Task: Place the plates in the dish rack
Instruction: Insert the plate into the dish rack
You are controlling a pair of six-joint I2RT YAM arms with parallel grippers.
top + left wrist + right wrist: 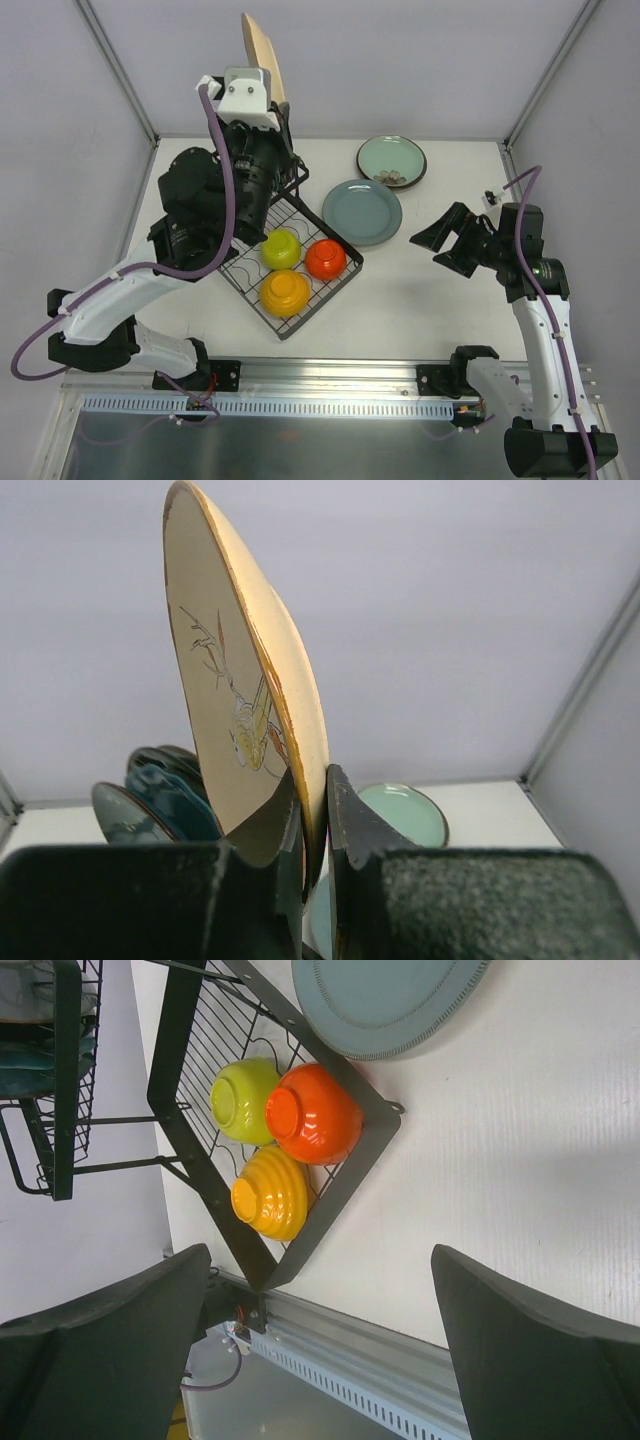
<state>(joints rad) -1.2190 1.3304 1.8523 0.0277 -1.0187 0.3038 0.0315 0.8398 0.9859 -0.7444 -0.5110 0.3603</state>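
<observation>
The white worktop (440, 300) carries a black wire dish rack (240, 268) on its left half. The rack's low flat basket lies toward the near side, and its raised slotted part sits farther back, largely hidden under the left arm.

Two plates lie flat on the worktop to the right of the rack. A grey-blue plate (361, 211) is nearer, and a mint green plate (391, 160) with a dark rim is behind it, the two edge to edge. A third plate, the cream plate (240, 680) with a painted sprig on its face, stands on edge in the air above the raised end of the rack. Below it, dark teal plates (165, 790) stand upright in the slots.

Three small bowls sit bottoms up in the flat basket, close together: a lime bowl (281, 248), a red-orange bowl (326, 259) and a yellow bowl (285, 291).

The left claw (314, 815) is clenched on the lower rim of the cream plate, one finger on each face. The right claw (440, 243) hangs spread wide with nothing in it, over bare worktop right of the rack.
</observation>
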